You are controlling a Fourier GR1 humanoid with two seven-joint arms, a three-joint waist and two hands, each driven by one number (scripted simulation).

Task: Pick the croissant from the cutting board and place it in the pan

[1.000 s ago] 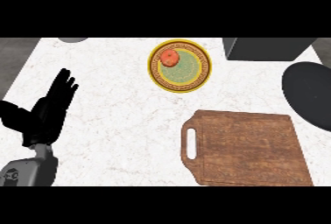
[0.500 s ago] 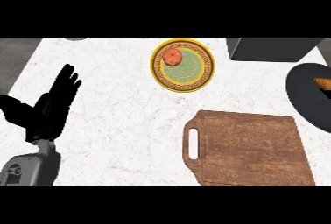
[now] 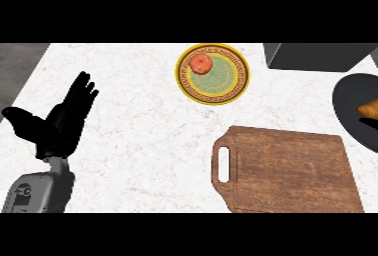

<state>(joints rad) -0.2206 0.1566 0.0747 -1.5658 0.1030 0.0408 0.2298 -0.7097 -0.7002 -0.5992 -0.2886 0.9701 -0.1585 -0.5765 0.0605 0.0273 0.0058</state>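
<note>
The croissant lies inside the dark pan at the right edge, only partly in view. The wooden cutting board at the lower right has nothing on it. My left hand rests open at the left over the counter, fingers straight and pointing up, far from the board and the pan. My right hand just shows at the right edge, by the croissant.
A yellow-rimmed plate with a red tomato on it stands at the top centre. A dark grey box sits at the top right, behind the pan. The white marble counter's left edge runs along a grey floor strip.
The view has shifted left, moving the pan slightly further out at the right edge, and the croissant in it has come into sight. My left hand holds the same open pose.
</note>
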